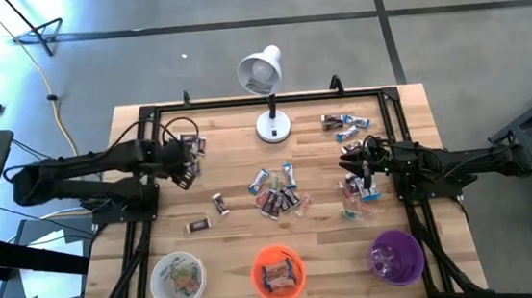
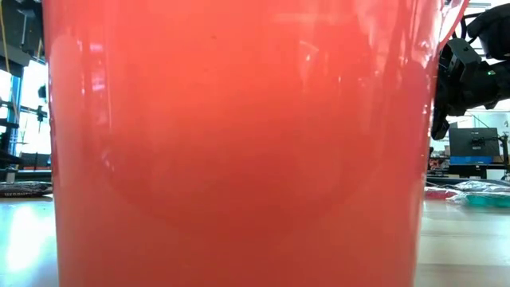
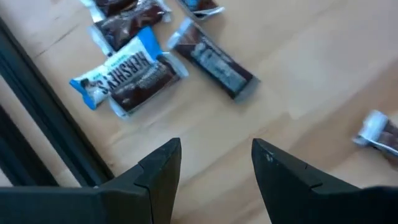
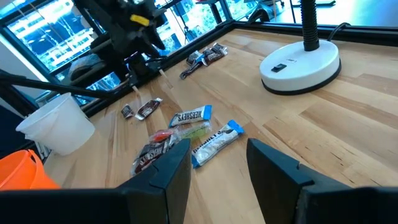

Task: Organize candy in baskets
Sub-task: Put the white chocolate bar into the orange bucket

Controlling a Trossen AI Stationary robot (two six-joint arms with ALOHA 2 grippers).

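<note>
At left of the high view the left gripper (image 1: 188,165) hovers by a few candies, fingers parted and empty; loose candy (image 1: 278,192) lies mid-frame below the lamp (image 1: 266,96); along the bottom stand the white basket (image 1: 178,278), orange basket (image 1: 278,271) and purple basket (image 1: 396,256); at right the right gripper (image 1: 357,168) gapes open, holding nothing, over more wrappers.

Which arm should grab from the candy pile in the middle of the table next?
Probably the right. The right gripper hangs open facing the middle candy pile, which shows in its wrist view. The left gripper, also open, faces the candies by the left frame rail.
</note>
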